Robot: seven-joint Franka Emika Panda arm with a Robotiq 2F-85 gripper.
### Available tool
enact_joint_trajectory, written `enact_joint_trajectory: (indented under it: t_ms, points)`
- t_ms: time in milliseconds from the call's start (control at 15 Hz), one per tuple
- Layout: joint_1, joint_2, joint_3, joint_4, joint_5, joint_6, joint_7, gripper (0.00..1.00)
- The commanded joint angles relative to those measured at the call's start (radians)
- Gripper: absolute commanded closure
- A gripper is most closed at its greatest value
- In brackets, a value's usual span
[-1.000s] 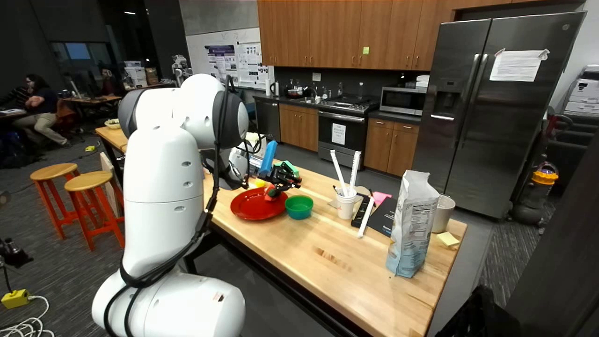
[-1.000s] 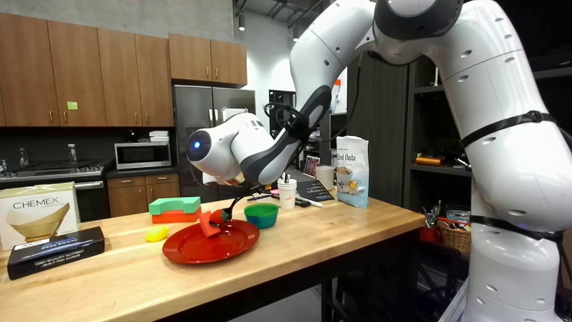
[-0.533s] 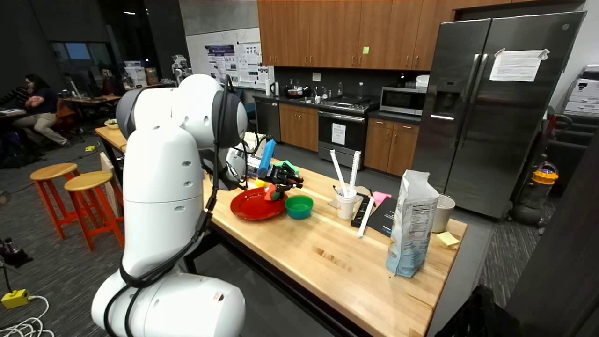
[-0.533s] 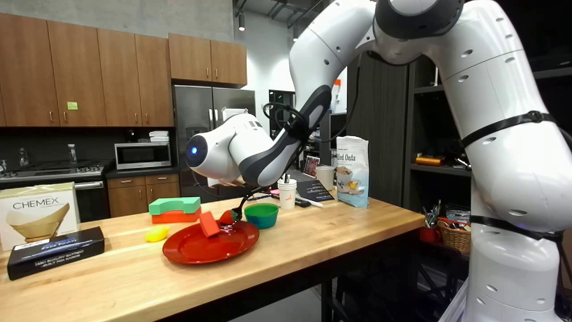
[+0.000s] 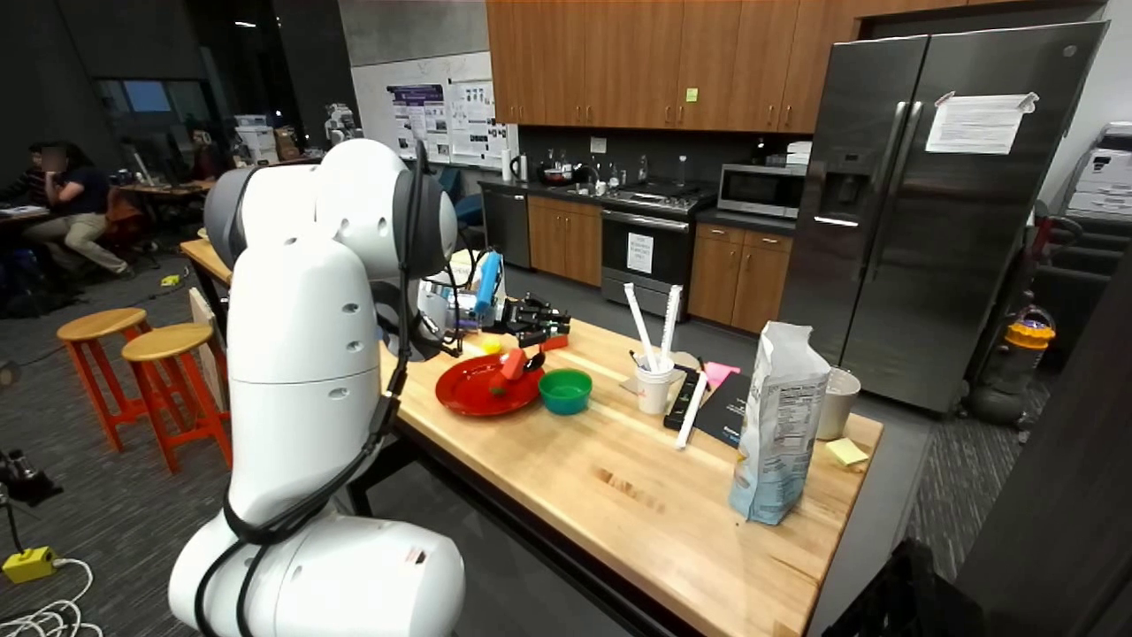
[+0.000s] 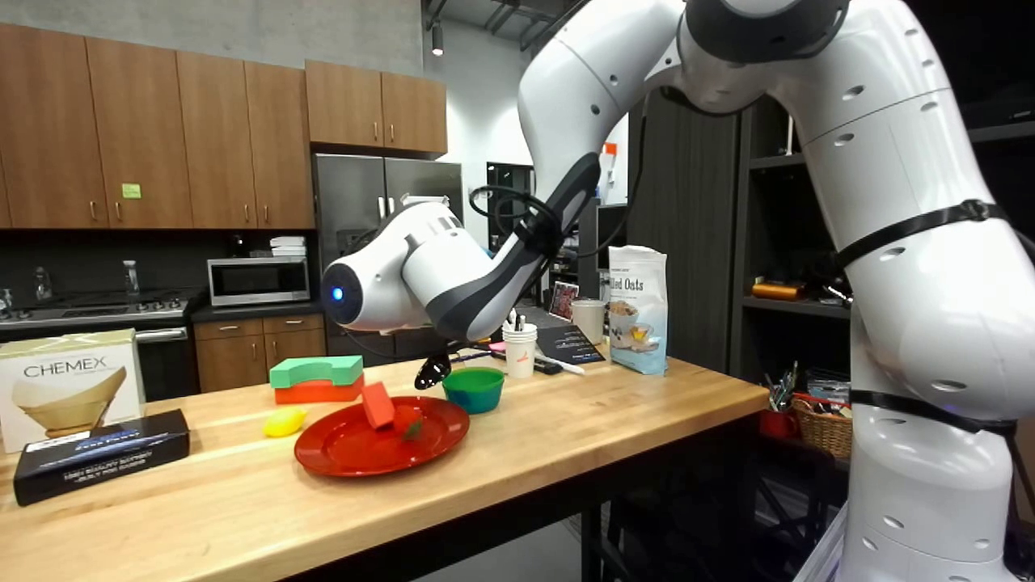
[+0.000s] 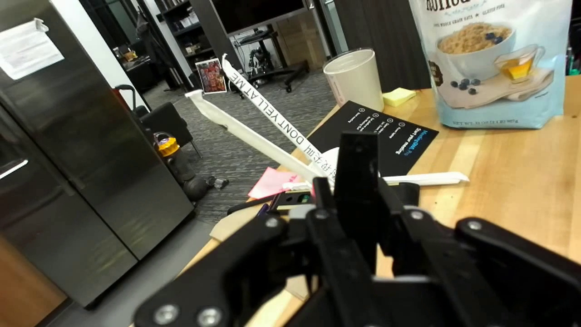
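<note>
Above the table (image 6: 566, 420), my wrist (image 6: 388, 279) hangs below the high elbow (image 6: 760, 32), and my gripper (image 7: 356, 195) grasps a black spoon (image 6: 433, 371).

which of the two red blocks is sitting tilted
The red block on the red plate, beside the strawberry, leans at a slant; the other red block lies flat on the table under the green block.

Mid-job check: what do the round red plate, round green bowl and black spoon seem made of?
Round red plate: smooth, glossy plastic or glazed ceramic, judging by its reflections.
Round green bowl: likely satin plastic; its wall looks thin.
Black spoon: perhaps hard plastic; bright white glints show a glossy finish.
</note>
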State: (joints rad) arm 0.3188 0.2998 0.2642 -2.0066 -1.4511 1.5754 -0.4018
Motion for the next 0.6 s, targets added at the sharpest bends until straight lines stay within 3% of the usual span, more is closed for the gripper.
enact_joint_trajectory:
  t_ms: [0, 533]
  points:
    - [-0.002, -0.027, 0.012, -0.026, -0.007, -0.028, -0.03, 0.94]
    - [-0.071, -0.036, 0.019, -0.02, 0.283, 0.106, -0.105, 0.94]
